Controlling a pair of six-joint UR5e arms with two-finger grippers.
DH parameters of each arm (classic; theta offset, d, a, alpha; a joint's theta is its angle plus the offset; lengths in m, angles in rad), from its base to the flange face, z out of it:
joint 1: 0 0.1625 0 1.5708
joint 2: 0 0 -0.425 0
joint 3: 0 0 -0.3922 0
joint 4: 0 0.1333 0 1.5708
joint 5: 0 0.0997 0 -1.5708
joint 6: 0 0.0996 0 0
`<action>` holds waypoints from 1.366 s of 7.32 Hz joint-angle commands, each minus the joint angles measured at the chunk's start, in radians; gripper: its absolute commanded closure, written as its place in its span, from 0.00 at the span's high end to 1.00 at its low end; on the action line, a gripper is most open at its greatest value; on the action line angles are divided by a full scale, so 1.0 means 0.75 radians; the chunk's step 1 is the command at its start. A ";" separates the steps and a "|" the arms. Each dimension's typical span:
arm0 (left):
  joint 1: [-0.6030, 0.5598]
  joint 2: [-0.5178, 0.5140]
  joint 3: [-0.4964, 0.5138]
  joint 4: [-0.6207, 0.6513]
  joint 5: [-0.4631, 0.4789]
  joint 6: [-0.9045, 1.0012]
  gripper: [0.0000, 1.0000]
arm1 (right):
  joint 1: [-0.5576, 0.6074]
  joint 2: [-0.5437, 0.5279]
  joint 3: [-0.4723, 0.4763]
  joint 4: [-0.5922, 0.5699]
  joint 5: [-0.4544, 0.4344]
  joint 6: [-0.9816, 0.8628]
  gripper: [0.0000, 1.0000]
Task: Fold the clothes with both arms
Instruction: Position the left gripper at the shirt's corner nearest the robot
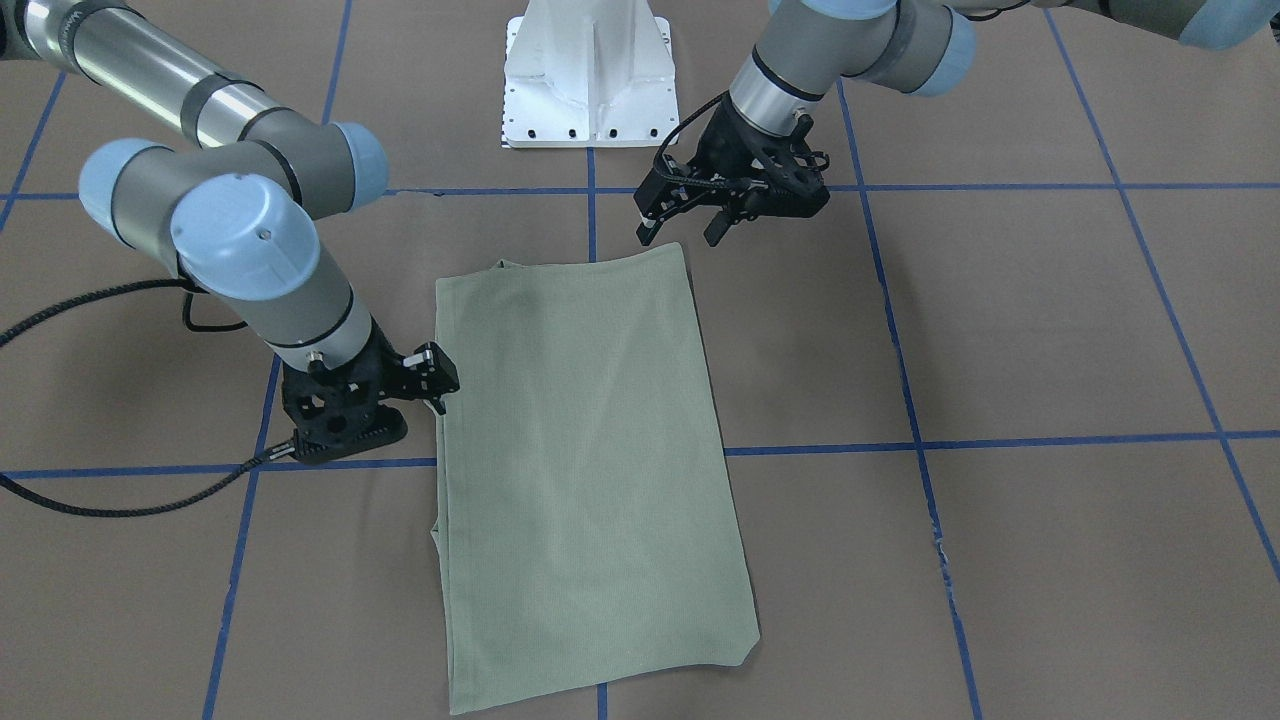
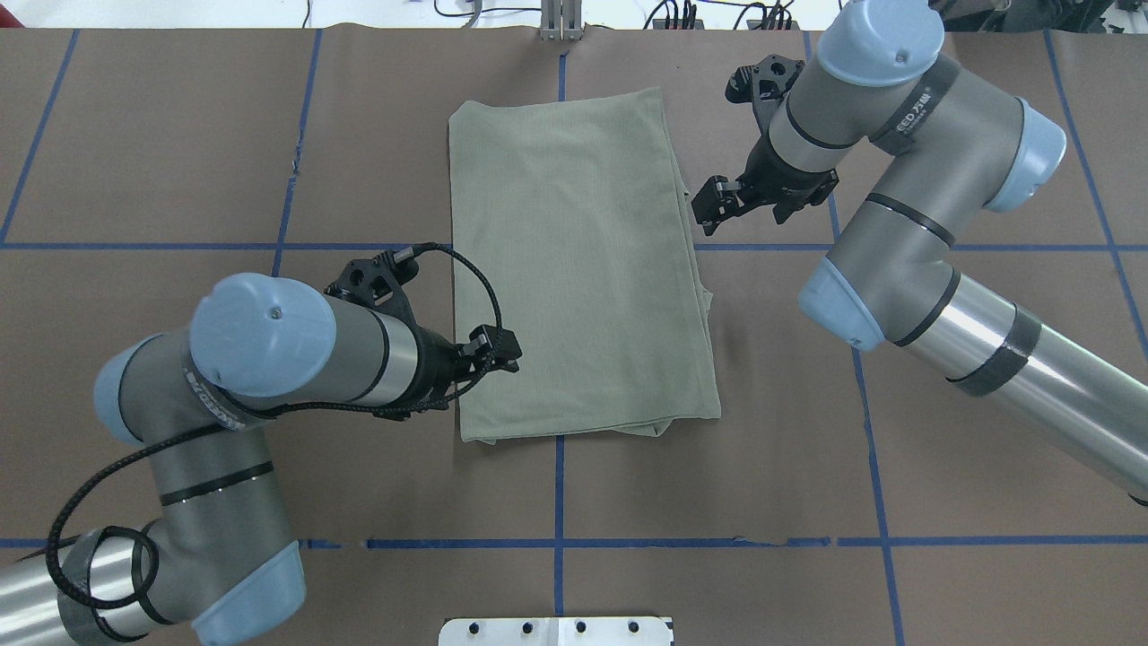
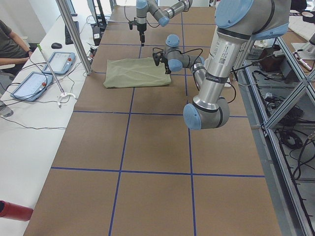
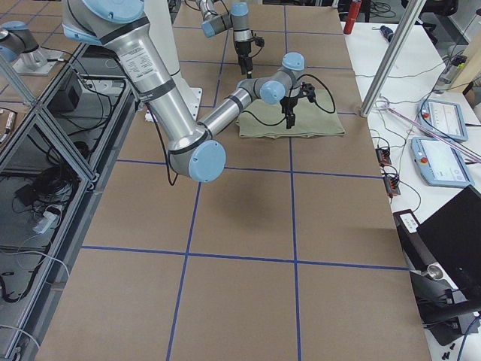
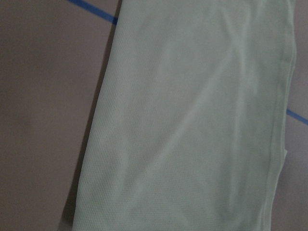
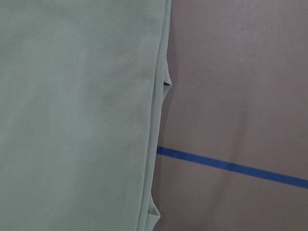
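Observation:
The sage-green shirt (image 1: 590, 450) lies folded into a flat, long rectangle on the brown table (image 1: 1050, 330); its collar, logo and tag are hidden. It also shows in the overhead view (image 2: 578, 269) and fills much of both wrist views (image 5: 192, 120) (image 6: 77, 115). My left gripper (image 1: 682, 232) is open and empty, just above the shirt's corner nearest the robot on its left side (image 2: 491, 352). My right gripper (image 1: 438, 385) hovers at the shirt's right long edge (image 2: 708, 205), looks open, and holds nothing.
The white pedestal base (image 1: 590, 80) stands at the robot's side of the table. Blue tape lines (image 2: 558, 502) grid the brown surface. A metal pole (image 3: 74, 34) and a side bench with tablets (image 3: 59, 61) stand beyond the far edge.

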 commanded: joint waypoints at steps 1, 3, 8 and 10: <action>0.106 -0.016 0.005 0.153 0.071 -0.182 0.98 | -0.002 -0.040 0.077 -0.010 0.032 0.102 1.00; 0.110 -0.059 0.129 0.158 0.126 -0.248 0.98 | -0.002 -0.042 0.081 -0.008 0.031 0.113 1.00; 0.087 -0.106 0.252 0.146 0.151 -0.266 0.90 | -0.002 -0.044 0.081 -0.008 0.029 0.115 1.00; 0.087 -0.115 0.260 0.146 0.149 -0.266 0.81 | 0.000 -0.044 0.089 -0.010 0.031 0.115 1.00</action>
